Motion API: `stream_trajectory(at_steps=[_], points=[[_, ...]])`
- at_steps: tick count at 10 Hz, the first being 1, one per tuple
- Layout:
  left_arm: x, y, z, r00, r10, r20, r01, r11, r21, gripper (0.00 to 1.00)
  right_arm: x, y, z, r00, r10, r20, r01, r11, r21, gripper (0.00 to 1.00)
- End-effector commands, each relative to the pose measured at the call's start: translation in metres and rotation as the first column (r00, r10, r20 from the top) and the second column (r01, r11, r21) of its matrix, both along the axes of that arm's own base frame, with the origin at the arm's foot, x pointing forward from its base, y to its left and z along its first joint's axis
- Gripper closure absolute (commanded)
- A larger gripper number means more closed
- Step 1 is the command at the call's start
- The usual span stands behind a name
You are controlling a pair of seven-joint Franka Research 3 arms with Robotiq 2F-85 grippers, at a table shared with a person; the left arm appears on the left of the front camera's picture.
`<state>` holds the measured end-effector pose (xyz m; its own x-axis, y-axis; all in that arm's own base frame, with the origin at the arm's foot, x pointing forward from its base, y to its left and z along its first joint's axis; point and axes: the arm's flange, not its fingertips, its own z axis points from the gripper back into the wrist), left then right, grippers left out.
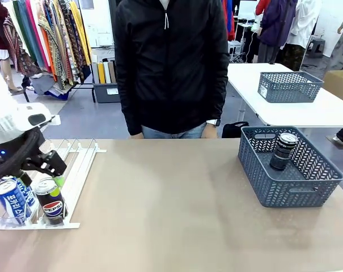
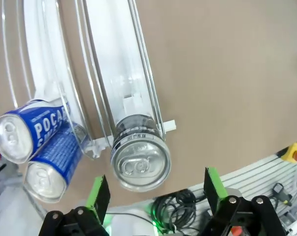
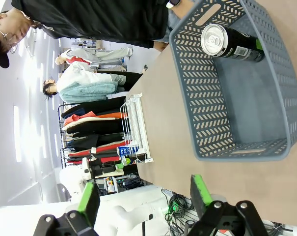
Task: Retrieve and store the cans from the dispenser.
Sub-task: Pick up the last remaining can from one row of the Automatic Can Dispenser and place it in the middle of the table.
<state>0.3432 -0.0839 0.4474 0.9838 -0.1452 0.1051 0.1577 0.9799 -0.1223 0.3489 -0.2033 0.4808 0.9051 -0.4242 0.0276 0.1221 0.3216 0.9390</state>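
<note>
1. My left tool [image 2: 155, 181] stood wide open over the front end of the rack [image 1: 75, 170], at the left side of the table [image 1: 171, 215]; it gripped nothing.
2. A black Pepsi can [image 2: 140, 162] sat at the front stop of one lane, just ahead of the fingers; two blue cans [image 2: 33, 130] lay close together beside it.
3. My right tool [image 3: 143, 189] was open and empty; beyond it another black can [image 3: 231, 43] leaned inside the grey basket [image 3: 197, 88].
4. A person [image 1: 171, 68] in a black jacket stood at the far side.
</note>
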Motion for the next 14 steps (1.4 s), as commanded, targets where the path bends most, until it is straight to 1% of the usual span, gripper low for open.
stream_trajectory(at_steps=[1,6,10,11,12,13,14], points=[[-0.018,-0.001,-0.038,0.999,0.035,-0.009,-0.035,0.999,-0.013,0.0,-0.001,-0.001,0.002,1.0,0.01,0.01,-0.009,1.0,-0.002,0.0],[-0.014,0.007,-0.056,0.996,0.088,-0.013,-0.087,0.994,0.064,0.0,-0.001,-0.001,0.002,1.0,0.01,0.01,-0.009,1.0,-0.002,0.0],[-0.014,0.005,-0.062,0.996,0.079,-0.034,-0.076,0.995,0.069,0.0,-0.001,-0.001,0.002,1.0,0.01,0.01,-0.009,1.0,-0.002,0.0],[-0.014,0.005,-0.06,0.996,0.077,-0.037,-0.074,0.994,0.074,0.12,-0.001,-0.001,0.002,1.0,0.01,0.01,-0.009,1.0,-0.002,0.0],[-0.014,0.004,-0.061,0.997,0.076,-0.035,-0.073,0.994,0.079,0.67,-0.001,-0.001,0.002,1.0,0.01,0.01,-0.009,1.0,-0.002,0.0],[-0.014,0.004,-0.061,0.997,0.072,-0.032,-0.069,0.994,0.083,1.0,-0.001,-0.001,0.002,1.0,0.01,0.01,-0.009,1.0,-0.002,0.0],[-0.013,0.004,-0.063,0.997,0.068,-0.029,-0.065,0.993,0.094,1.0,-0.001,-0.001,0.002,1.0,0.01,0.01,-0.009,1.0,-0.002,0.0]])
